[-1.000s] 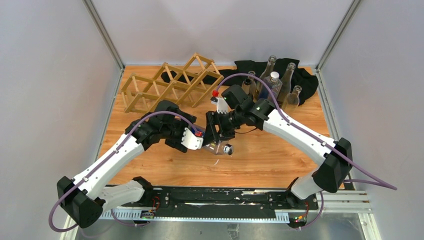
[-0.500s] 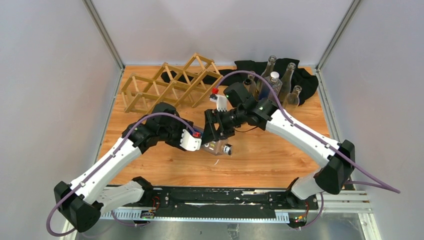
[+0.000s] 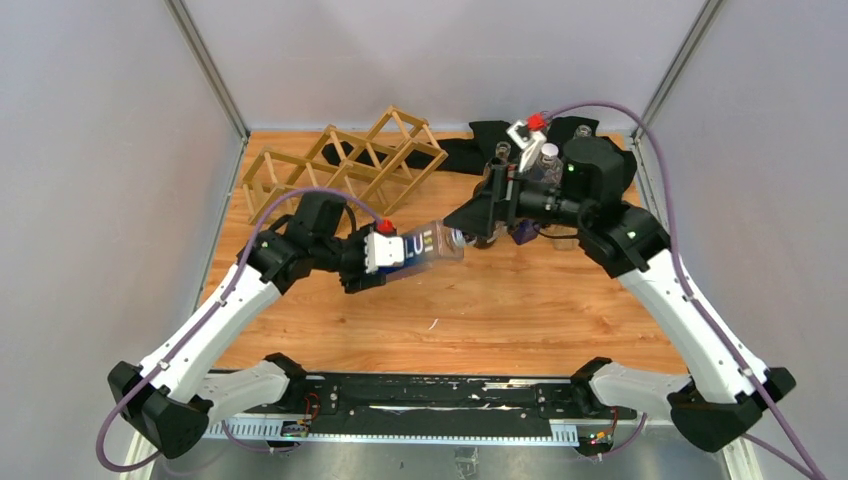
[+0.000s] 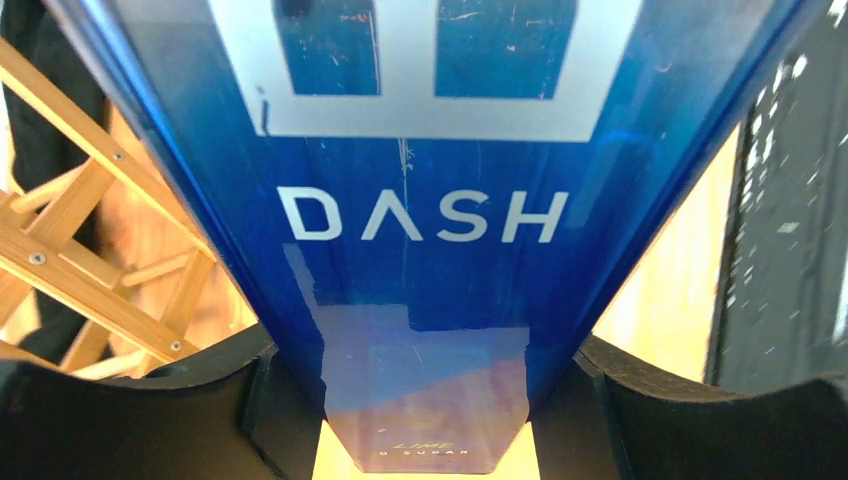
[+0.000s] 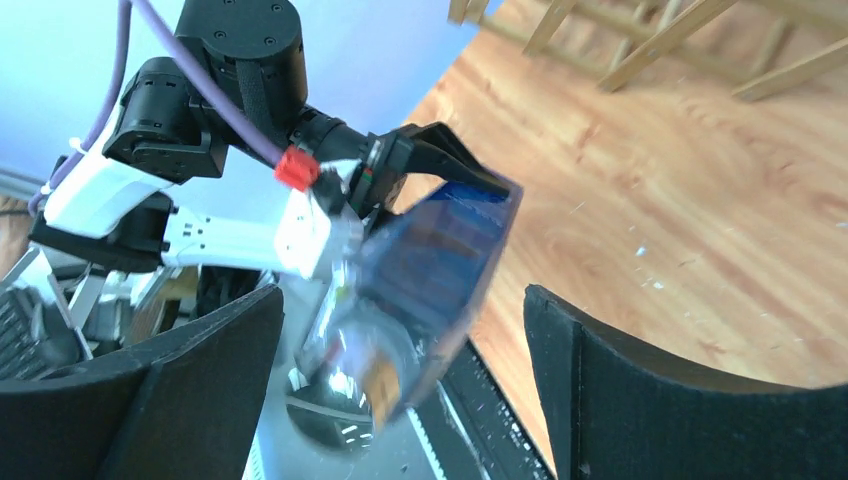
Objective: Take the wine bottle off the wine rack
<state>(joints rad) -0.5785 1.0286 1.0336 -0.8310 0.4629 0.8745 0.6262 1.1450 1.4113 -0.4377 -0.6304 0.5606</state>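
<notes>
The wine bottle [image 3: 428, 245] is blue with white lettering and slants neck end up above the table, just in front of the wine rack [image 3: 345, 165]. My left gripper [image 3: 388, 256] is shut on its base end. Its label fills the left wrist view, where the wine bottle [image 4: 420, 200] sits squeezed between my left gripper's [image 4: 425, 400] black pads. My right gripper [image 3: 476, 222] stands open just off the bottle's neck end. In the right wrist view the wine bottle [image 5: 440, 250] points between the spread fingers of my right gripper [image 5: 400, 350] without touching them.
Several glass bottles [image 3: 548, 160] stand on a black cloth [image 3: 478, 135] at the back right, partly behind my right arm. The rack's sticks [image 4: 70, 260] lie close on the left of the held bottle. Grey walls close in the table on three sides.
My left gripper closed on the bottle and swung it up to slant neck end up. My right gripper let go, opened wide and drew back to the right, towards the far bottles.
</notes>
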